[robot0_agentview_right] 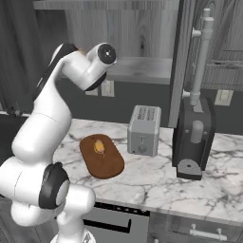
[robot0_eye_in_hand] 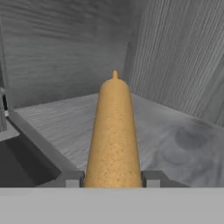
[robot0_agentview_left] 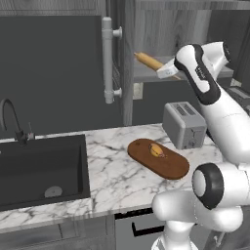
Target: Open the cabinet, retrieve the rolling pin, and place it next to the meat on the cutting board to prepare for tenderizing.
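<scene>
Upper centre of left view: gripper (robot0_agentview_left: 166, 72) clamped on pin (robot0_agentview_left: 149, 61) at open cabinet (robot0_agentview_left: 146, 34) shelf edge. You should draw straight back, keep pin level, clear toaster (robot0_agentview_left: 184, 124), then lower beside meat (robot0_agentview_left: 156, 150) on board (robot0_agentview_left: 168, 163).

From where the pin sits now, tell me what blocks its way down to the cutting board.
The shelf beneath it does. The gripper is closed on the rolling pin at the open cabinet shelf. The cutting board with the meat lies below on the counter; the toaster stands beside the board, to avoid on descent.
</scene>
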Controlling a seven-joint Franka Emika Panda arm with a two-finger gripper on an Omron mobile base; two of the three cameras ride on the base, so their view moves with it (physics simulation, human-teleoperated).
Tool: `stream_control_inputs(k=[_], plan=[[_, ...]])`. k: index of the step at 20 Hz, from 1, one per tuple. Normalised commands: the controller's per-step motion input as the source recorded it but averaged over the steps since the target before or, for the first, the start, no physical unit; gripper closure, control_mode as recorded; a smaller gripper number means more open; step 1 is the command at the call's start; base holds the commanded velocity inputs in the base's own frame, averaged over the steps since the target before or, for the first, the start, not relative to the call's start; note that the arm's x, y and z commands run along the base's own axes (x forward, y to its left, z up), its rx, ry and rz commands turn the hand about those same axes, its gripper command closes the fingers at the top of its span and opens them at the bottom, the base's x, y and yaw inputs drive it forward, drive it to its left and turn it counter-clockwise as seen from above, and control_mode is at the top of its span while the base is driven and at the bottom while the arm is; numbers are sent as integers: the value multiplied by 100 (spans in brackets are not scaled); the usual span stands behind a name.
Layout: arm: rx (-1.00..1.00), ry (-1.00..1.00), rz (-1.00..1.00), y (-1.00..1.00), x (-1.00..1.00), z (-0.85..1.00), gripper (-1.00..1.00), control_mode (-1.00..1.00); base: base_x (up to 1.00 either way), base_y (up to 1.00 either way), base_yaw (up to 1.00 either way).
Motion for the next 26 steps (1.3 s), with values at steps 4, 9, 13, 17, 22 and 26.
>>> stream_control_inputs(k=[4, 9, 13, 17, 22, 26], plan=[[11, -11, -7, -15, -77, 12, 100, -100, 0, 0, 0], [13, -5, -8, -18, -80, 19, 100, -100, 0, 0, 0], [14, 0, -8, -26, -85, 17, 100, -100, 0, 0, 0], [11, 0, -8, -28, -76, 6, 100, -100, 0, 0, 0], [1, 1, -6, -20, -64, -6, 100, -100, 0, 0, 0], [0, 3, -3, -13, -55, -22, 100, -100, 0, 0, 0]])
